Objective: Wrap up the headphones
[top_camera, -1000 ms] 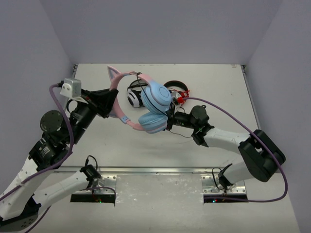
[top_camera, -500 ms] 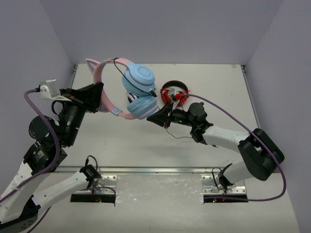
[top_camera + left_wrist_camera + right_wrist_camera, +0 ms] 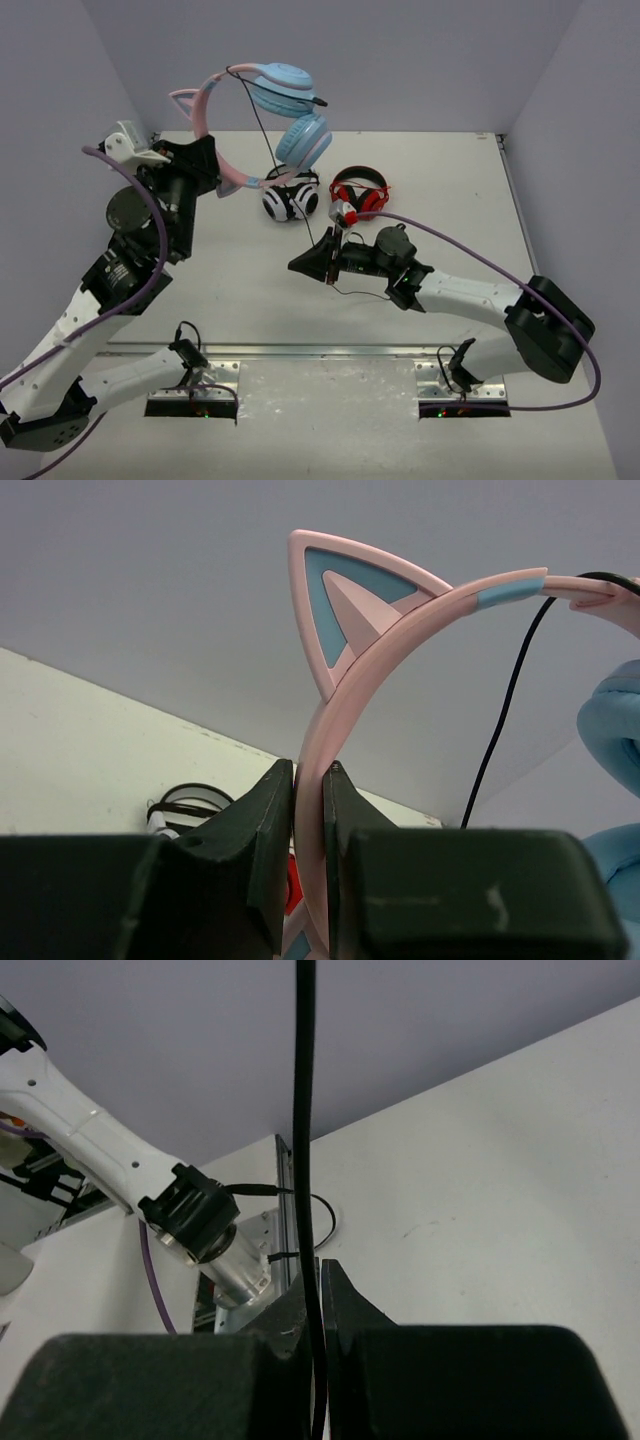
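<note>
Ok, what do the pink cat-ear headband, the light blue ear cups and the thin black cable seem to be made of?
Pink cat-ear headband: looks like rigid plastic, smooth satin, by its crisp edges and even colour. Light blue ear cups: hard plastic shells with a slight sheen; cushions probably soft leatherette, unconfirmed. Thin black cable: likely rubber or PVC sheath, smooth, matte.

A white table (image 3: 450, 200) is seen from above, enclosed by pale walls on three sides. Two pairs of headphones are laid directly on its far half, just beside each other: white-and-black headphones (image 3: 290, 200) to the left and red-and-black headphones (image 3: 360, 192) to the right. A metal rail (image 3: 320, 350) is fixed along the near edge, with two mounting plates (image 3: 215, 370) set just in front of it.
</note>
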{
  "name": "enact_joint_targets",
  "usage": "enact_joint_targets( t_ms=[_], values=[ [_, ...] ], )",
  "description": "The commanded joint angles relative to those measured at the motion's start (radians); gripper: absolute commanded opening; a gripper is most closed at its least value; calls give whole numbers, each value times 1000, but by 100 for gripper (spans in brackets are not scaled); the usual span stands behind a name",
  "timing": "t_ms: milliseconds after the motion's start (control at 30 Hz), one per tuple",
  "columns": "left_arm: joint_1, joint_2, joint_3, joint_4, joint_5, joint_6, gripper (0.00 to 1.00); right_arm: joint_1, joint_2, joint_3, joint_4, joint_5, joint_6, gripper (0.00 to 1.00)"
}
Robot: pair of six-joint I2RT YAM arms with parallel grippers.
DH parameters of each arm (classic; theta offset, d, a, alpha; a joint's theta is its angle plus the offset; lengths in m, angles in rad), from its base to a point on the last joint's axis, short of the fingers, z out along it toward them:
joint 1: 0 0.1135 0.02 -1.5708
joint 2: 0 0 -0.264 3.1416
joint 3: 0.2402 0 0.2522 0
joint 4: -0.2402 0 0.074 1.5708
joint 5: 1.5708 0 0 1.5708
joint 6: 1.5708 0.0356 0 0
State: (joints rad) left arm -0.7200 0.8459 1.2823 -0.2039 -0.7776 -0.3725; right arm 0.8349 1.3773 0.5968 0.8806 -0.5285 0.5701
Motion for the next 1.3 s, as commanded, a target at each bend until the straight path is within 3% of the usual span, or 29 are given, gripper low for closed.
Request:
enact_joint_targets(
  t_ms=[0,233,567,900,1000,1267],
  values=[
    [5,39,72,113,-95,-36,0,18,-24,14,-31,24,-16,2],
    [8,156,158,161,-212,98,1,78,-63,-3,-86,59,-68,1],
    [57,306,180,227,-288,256,0,141,-104,38,-305,150,-194,1],
    [117,360,-6,273,-313,248,0,151,-124,211,-577,147,-317,1],
    [128,357,-101,311,-255,253,0,151,-118,292,-711,168,-393,1],
    [126,369,-256,216,-220,75,0,150,-138,442,-969,278,-545,1]
  ],
)
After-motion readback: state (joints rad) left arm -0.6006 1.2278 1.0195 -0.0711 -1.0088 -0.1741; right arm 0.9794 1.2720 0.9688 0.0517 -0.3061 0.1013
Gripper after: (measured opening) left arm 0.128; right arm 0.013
